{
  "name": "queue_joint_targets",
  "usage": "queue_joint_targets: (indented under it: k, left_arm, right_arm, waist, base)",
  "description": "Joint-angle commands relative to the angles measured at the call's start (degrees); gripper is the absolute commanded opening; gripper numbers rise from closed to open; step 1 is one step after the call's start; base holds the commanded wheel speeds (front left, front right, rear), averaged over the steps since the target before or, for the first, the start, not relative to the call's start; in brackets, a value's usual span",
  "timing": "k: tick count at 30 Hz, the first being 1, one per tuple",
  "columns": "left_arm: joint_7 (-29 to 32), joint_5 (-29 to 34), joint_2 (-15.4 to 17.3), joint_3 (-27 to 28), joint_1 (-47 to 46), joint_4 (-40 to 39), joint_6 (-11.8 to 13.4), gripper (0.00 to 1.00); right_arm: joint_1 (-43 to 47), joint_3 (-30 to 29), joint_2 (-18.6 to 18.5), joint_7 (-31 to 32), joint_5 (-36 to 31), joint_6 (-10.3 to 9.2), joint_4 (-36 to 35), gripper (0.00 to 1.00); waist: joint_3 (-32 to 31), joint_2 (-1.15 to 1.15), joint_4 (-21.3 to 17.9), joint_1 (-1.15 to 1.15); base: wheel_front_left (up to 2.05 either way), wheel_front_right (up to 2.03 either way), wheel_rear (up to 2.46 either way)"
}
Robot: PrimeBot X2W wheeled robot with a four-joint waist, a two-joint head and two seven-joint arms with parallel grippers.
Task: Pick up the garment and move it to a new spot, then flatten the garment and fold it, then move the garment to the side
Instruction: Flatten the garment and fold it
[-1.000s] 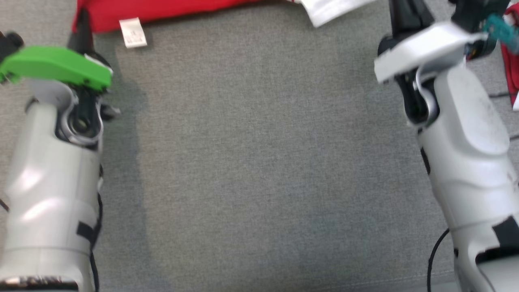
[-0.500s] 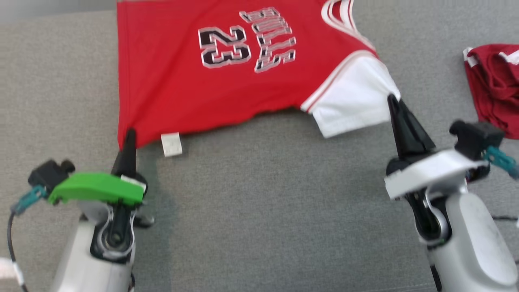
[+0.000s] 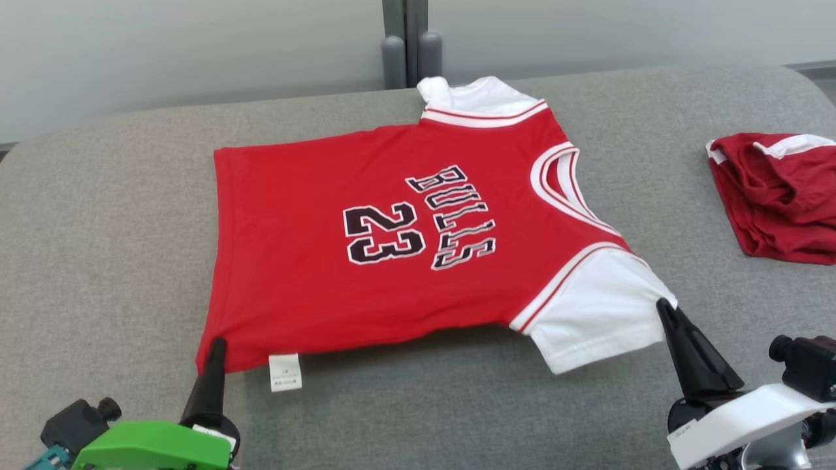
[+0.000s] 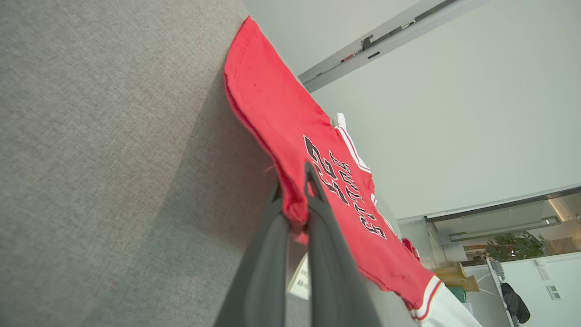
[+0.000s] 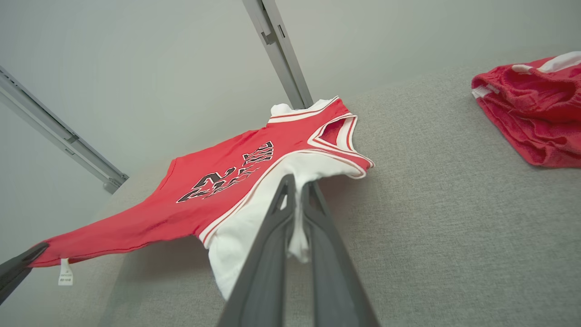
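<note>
Jersey [image 3: 392, 261] lies print-up on the grey surface [image 3: 98, 228], its near edge raised a little and stretched between my two grippers. My left gripper [image 4: 294, 190] is pinched tight on the red hem corner, just beside the white tag [image 3: 285, 373]. My right gripper [image 5: 297, 184] is clamped on the white sleeve [image 3: 594, 313]. A second red garment [image 3: 777, 196] sits crumpled, well apart on my right.

The head camera has tilted up. The full jersey [image 3: 392, 248], the wall [image 3: 196, 52] and a second red garment [image 3: 777, 196] have entered the view. The left tool [image 3: 217, 344] and right tool [image 3: 664, 307] now sit at its bottom edge.
</note>
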Motion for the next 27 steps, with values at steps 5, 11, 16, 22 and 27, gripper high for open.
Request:
queue_joint_targets:
  k: [5, 11, 16, 22, 27]
  left_arm:
    - [1.46, -1.11, -0.26, -0.52, 2.47, -1.83, 2.27, 0.00]
    - [2.80, -2.15, -1.16, -1.01, -0.53, 0.67, 2.73, 0.00]
    - [3.99, -4.38, -2.37, -0.84, -3.90, 2.16, 2.95, 0.00]
    - [4.51, -8.11, -4.46, 0.21, -9.40, 5.26, 3.67, 0.00]
    - [3.33, -9.11, -5.29, 0.92, -14.32, 9.51, 4.74, 0.00]
  right_arm:
    - [1.09, -0.04, -0.13, 1.41, 0.55, -0.05, 0.90, 0.00]
    - [-2.42, 0.17, -0.13, 0.74, 0.60, -0.05, 5.18, 0.00]
    - [-6.85, -0.43, -0.13, 0.74, 1.56, -0.05, 8.01, 0.00]
    - [-15.29, -0.72, -0.14, 0.71, 0.84, -0.05, 12.50, 0.00]
    - [-23.40, -1.65, -0.15, 0.11, 1.35, -0.05, 19.06, 0.00]
  waist:
    - [-0.51, 0.00, 0.43, 0.00]
    - [0.63, 0.00, 1.30, 0.00]
    - [2.02, 0.00, 2.23, 0.00]
    - [4.09, 0.00, 2.64, 0.00]
    - [6.10, 0.00, 2.68, 0.00]
  base:
    - [0.00, 0.00, 0.00]
    - [0.00, 0.00, 0.00]
    - [0.00, 0.00, 0.00]
    - [0.00, 0.00, 0.00]
    - [0.00, 0.00, 0.00]
